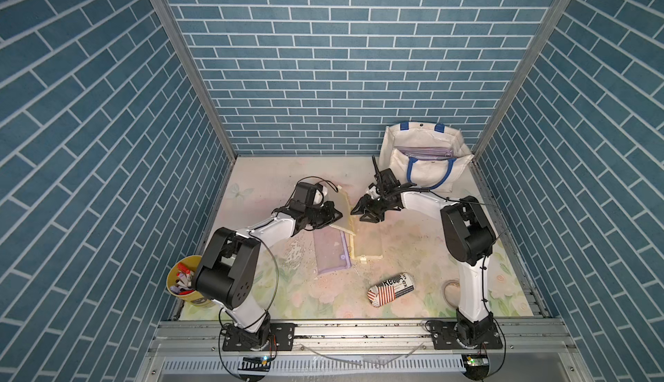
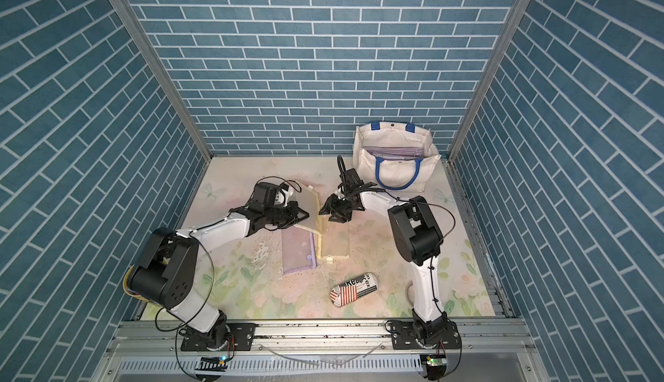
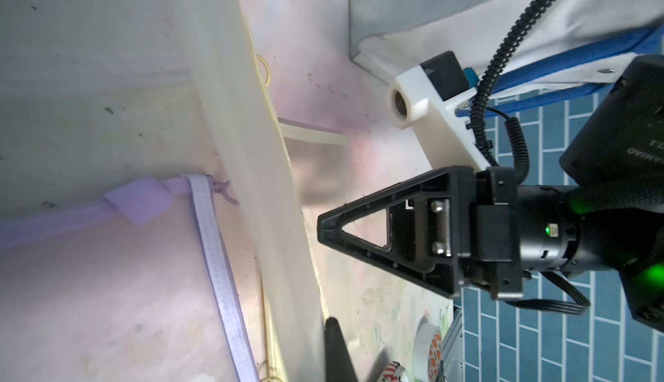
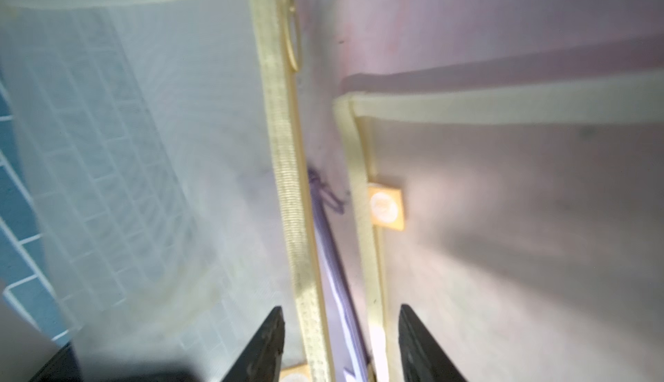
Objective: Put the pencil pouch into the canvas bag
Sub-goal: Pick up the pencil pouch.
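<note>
One yellow mesh pencil pouch (image 2: 309, 200) is tilted up near the middle of the table (image 1: 413, 254), pinched in the closed left gripper (image 1: 334, 215).
The pouch is flat, see-through netting. Its ribbed yellow zip band runs between the parted fingers of the right gripper (image 4: 341, 326), which stand clear of it on both sides. Under its lowered end lie a purple mesh pouch (image 1: 330, 251) and a second yellow mesh pouch (image 1: 368, 243) bearing a small orange tag (image 4: 386, 206), its print too blurred to read. Toward the near edge lies a rounded tube case (image 1: 391, 288) printed with stars and stripes and the letters "Re", "in", "ex". The canvas bag (image 1: 399, 168), boxy off-white cloth with royal-blue looped handles, stands open at the far right corner with lilac pouches inside. It is well apart from the raised pouch.
</note>
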Available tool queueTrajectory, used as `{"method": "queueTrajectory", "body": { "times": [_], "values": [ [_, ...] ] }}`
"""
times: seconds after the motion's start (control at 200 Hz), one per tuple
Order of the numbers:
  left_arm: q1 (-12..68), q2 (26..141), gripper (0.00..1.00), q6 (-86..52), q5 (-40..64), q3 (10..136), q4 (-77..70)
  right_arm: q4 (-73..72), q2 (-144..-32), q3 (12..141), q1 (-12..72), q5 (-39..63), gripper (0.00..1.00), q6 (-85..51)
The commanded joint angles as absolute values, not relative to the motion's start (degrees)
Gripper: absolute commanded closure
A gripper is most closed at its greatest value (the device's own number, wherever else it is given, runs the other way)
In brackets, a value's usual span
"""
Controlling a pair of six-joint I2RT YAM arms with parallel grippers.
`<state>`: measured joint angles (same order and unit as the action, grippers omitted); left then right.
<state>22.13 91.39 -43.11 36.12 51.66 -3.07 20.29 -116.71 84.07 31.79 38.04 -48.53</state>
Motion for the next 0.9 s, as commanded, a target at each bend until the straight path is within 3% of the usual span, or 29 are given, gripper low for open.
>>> {"method": "queueTrajectory", "body": {
  "times": [0.0, 0.22, 0.445, 0.72, 0.895],
  "values": [
    [21.8, 87.3, 1.0, -41.2, 40.9, 51.1, -6.2, 16.1, -110.4, 82.5, 31.3, 42.6, 0.46, -52.2],
    [21.9, 80.4, 1.0, -36.7, 43.9, 53.7, -3.5, -8.0, -106.7, 75.9, 29.4, 45.8, 0.45, -74.8],
    [21.8, 78.0, 1.0, -39.5, 48.0, 52.5, -9.2, -9.7, -107.0, 80.0, 29.6, 46.1, 0.44, -77.9],
    [21.3, 78.1, 1.0, -44.6, 49.2, 49.7, -16.9, -24.9, -109.3, 80.0, 30.1, 50.4, 0.44, -84.9],
    [19.9, 79.4, 1.0, -49.4, 49.2, 47.5, -23.7, -28.7, -108.8, 79.0, 30.1, 50.8, 0.49, -86.0]
  ]
}}
